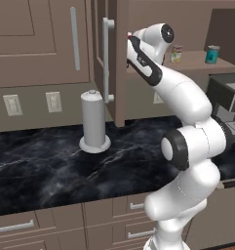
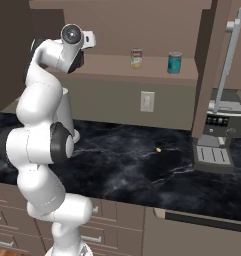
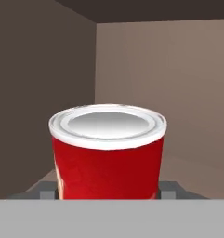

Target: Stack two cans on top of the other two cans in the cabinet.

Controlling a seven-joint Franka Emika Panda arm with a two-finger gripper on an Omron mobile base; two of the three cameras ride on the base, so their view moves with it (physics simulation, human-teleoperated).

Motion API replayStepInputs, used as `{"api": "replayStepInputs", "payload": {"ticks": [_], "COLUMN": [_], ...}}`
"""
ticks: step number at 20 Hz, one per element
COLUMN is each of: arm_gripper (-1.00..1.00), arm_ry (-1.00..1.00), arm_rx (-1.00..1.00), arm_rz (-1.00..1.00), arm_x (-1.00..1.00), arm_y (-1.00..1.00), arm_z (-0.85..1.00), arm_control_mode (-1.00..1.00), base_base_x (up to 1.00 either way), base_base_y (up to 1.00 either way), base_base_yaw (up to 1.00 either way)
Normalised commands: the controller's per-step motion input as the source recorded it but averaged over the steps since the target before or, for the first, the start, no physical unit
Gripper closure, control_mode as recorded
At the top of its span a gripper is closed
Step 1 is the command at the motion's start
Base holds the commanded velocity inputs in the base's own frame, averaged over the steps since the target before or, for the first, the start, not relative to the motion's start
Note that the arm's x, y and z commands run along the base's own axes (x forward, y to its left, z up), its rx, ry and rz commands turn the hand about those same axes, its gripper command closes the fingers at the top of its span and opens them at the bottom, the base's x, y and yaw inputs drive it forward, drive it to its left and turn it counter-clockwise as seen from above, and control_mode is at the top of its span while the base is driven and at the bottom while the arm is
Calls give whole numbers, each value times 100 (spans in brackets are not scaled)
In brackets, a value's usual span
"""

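The brown wooden wall cabinet (image 2: 157,75) stands open, its two doors (image 1: 120,63) swung out, each with one long silvery vertical bar handle (image 1: 107,58). One flat shelf (image 2: 112,67) runs along its inside. Below lies the black marbled worktop (image 1: 46,166), carrying one grey paper-towel holder (image 1: 94,122) near its back edge and one dark coffee machine (image 2: 217,135) at its right end.

The white arm (image 1: 187,112) reaches up to the left end of the shelf. Four cans can be counted. One red cylinder can with a silvery top and white rim (image 3: 108,153) stands upright on another can near the cabinet's left wall, right in front of the hand. The two dark fingers (image 3: 171,189) sit low on either side of this can, close beside it; whether they press on it or stand released cannot be told.

Further right along the shelf, one small can with a pale label and red and yellow marks (image 2: 136,58) stands upright near the middle, and one teal can with a silvery top (image 2: 175,62) stands upright near the right end, apart from it. The red can sits atop another.
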Motion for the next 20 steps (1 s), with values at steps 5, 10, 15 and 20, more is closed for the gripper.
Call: {"api": "replayStepInputs", "payload": {"ticks": [5,10,15,20], "arm_gripper": [-100,-100,-100,-100], "arm_ry": [-2,-3,0,2], "arm_rx": [0,1,0,0], "arm_rz": [0,0,0,-6], "arm_x": [-2,-1,-21,-32], "arm_y": [-10,0,0,0], "arm_z": [-4,-1,-3,-4], "arm_control_mode": [-100,-100,-100,-100], "base_base_x": [0,0,0,0], "base_base_y": [0,0,0,0], "base_base_yaw": [0,0,0,0]}}
